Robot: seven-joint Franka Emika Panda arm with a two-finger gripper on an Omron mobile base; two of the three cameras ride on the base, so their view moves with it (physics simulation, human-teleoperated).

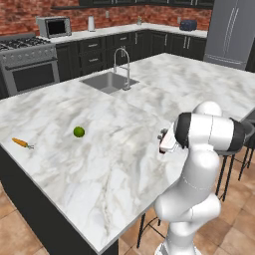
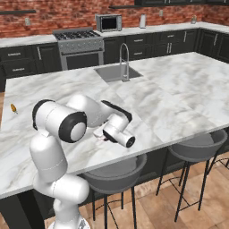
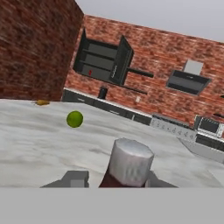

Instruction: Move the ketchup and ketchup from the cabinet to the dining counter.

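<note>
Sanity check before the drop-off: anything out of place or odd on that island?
Two strays on the marble island: a green lime and a carrot lying loose near its left end. In the hand view, a wall cabinet hangs open. Nothing spilled or damaged.

the left base view is looking forward and down from behind the white arm (image 1: 199, 164), across the big white-grey veined marble counter (image 1: 99, 164) toward the steel sink (image 1: 105, 81). the right base view is covering that same counter (image 2: 179, 98) and sink (image 2: 114, 73) from the other side. the hand view is sitting low and close over the counter (image 3: 39, 148), facing the red brick wall (image 3: 166, 57).
</note>
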